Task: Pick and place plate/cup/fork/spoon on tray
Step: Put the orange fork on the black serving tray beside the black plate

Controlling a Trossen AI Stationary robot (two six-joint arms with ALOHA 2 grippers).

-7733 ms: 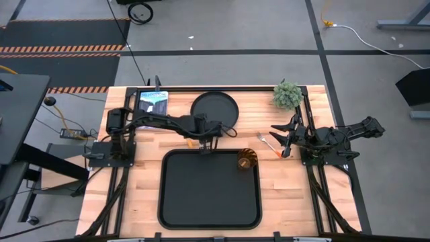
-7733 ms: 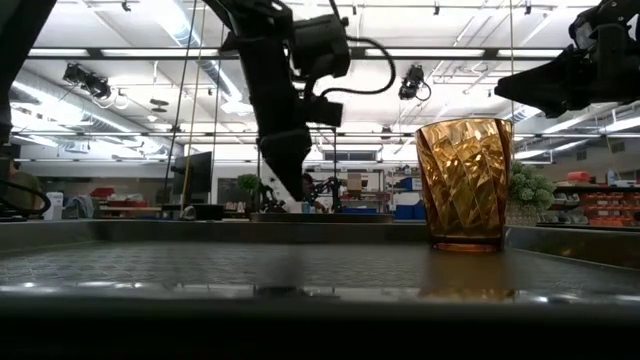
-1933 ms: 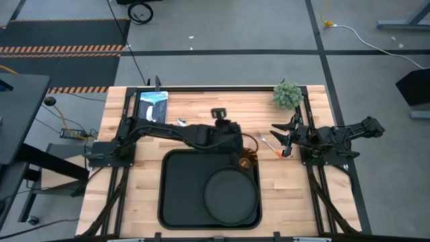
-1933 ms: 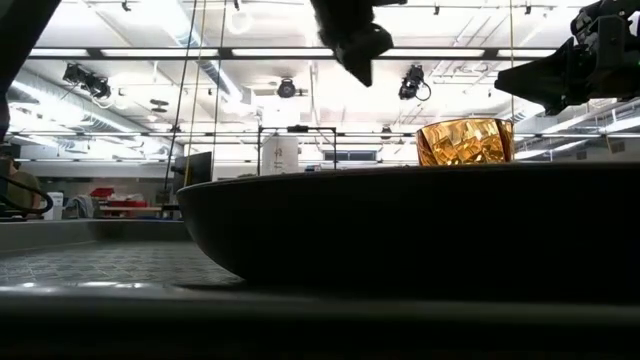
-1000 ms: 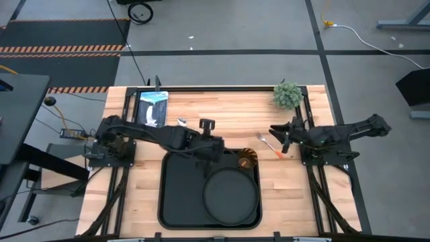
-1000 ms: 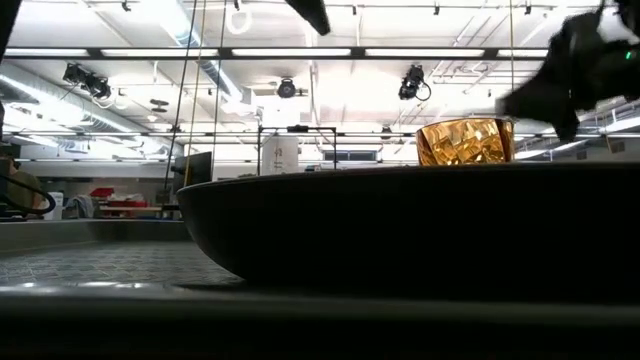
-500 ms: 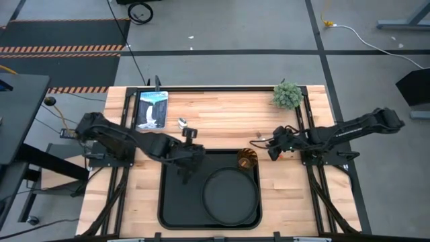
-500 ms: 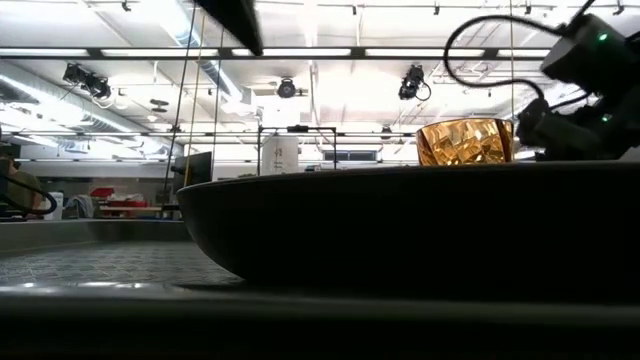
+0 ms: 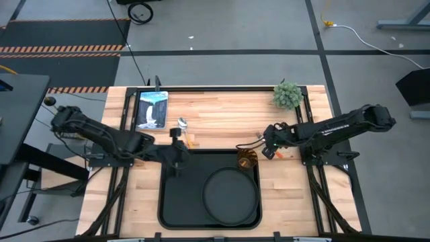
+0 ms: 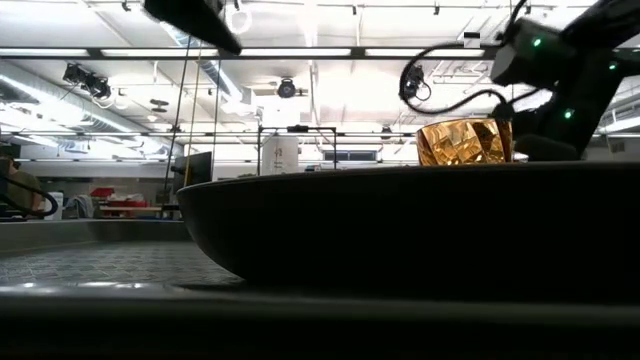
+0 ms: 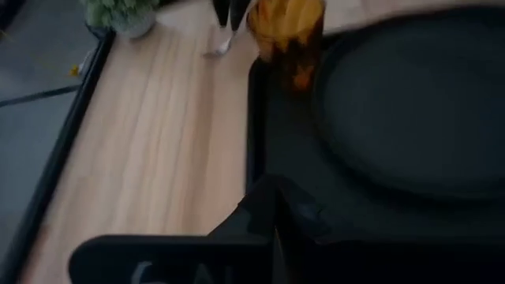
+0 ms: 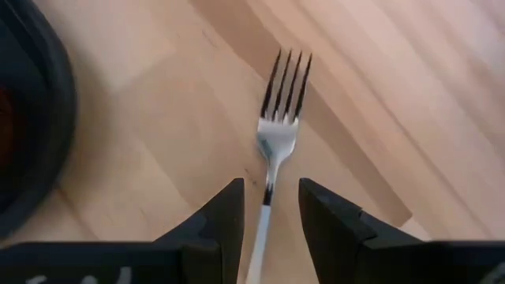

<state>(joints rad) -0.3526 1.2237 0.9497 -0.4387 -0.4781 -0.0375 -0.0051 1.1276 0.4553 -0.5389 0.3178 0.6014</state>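
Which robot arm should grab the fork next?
The right arm, probably. Its open gripper already straddles the fork on the wood, while the left gripper sits over the tray, far from it.

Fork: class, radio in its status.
Right gripper open, straddling the fork on the table. Left gripper at tray edge. Nothing in the way.

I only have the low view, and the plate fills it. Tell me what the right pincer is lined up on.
Observer: The fork, lying on the wood between its open fingers.
Operator: Report the spoon.
Observer: On the table beyond the tray's far left corner, untouched.
Operator: Give me the left pincer's position.
Observer: Over the tray's far left corner, away from the plate.
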